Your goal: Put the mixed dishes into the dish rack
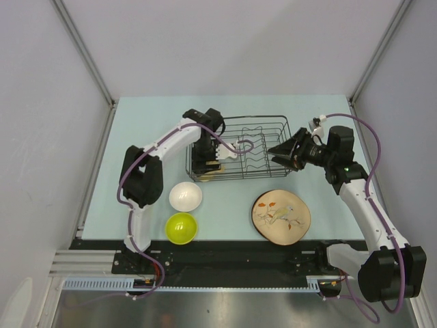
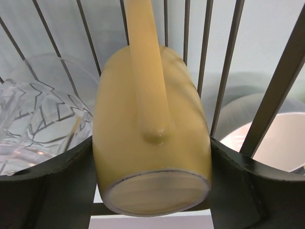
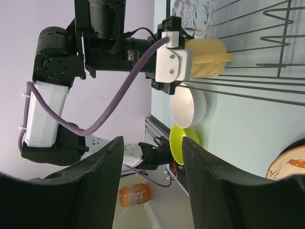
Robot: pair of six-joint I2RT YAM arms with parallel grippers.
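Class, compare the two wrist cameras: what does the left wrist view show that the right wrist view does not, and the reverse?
Only the left wrist view shows the flat base of the yellow-orange mug. Only the right wrist view shows the lime-green bowl, the plate at its edge, the left arm, and the open, empty right gripper. Both show the mug, the clear glass beside it, the rack wires and the white bowl.

No legible text or labels, seemingly, in any view.
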